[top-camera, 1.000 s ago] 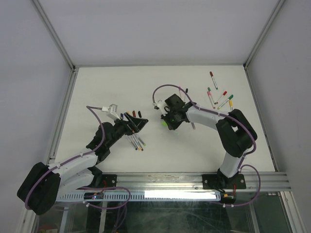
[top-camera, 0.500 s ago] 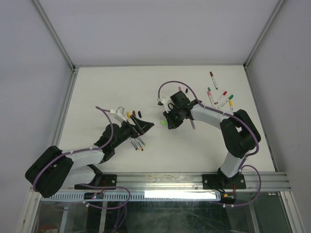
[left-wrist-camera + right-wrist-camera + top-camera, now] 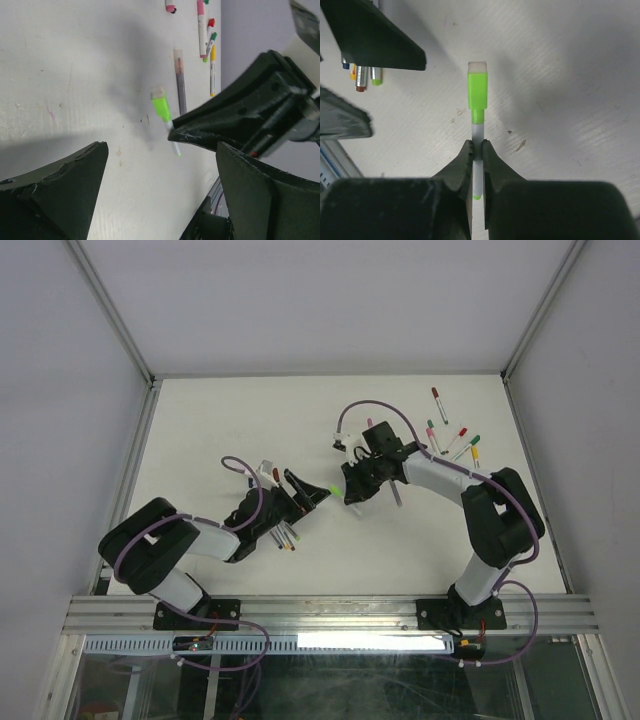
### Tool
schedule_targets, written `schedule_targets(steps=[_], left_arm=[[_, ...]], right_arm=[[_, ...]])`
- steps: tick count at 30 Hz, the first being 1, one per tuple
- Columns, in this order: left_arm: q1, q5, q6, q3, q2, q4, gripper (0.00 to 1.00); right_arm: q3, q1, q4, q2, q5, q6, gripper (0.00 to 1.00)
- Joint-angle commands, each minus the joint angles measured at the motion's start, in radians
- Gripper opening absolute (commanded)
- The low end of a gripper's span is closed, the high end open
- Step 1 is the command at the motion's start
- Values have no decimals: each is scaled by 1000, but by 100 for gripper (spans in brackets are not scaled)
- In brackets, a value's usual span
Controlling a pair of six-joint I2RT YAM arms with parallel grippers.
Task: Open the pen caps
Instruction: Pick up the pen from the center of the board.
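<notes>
The green pen cap (image 3: 477, 90) sat on its pen above the middle of the desk (image 3: 200, 420), jutting clear of the right pincer (image 3: 477, 150). That pincer was clenched on the grey-white barrel (image 3: 478, 132) just behind the cap, leaving the whole cap free to grab. The left pincer (image 3: 160, 150) gaped wide just beside the cap, not touching it, lined up, I judged, to close and pull. Capped pens (image 3: 450, 440) lay at the far right.

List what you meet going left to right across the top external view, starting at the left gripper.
In order: left gripper, open → light green pen cap → right gripper, shut on that pen's barrel → lone pen beside the right arm → group of capped pens.
</notes>
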Motion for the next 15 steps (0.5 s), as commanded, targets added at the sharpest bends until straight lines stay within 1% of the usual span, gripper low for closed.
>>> schedule_targets(steps=[1,6,8,11,15], left_arm=[[-11,-78,-121,75,84,89,91],[-15,-142,-166,124,166,88,87],[-19,-148,-176,150,192,87,85],[-22,-144,-195,180,236,102,80],[-26,-125,-223,201,286,147,62]], right_arm=[[-5,-9,48,-63,-75,20,0],[-6,-9,48,-61,-86,17,0],[-5,-9,48,-60,-92,18,0],[-5,-7,47,-57,-97,18,0],[-5,-7,48,-54,-98,17,0]])
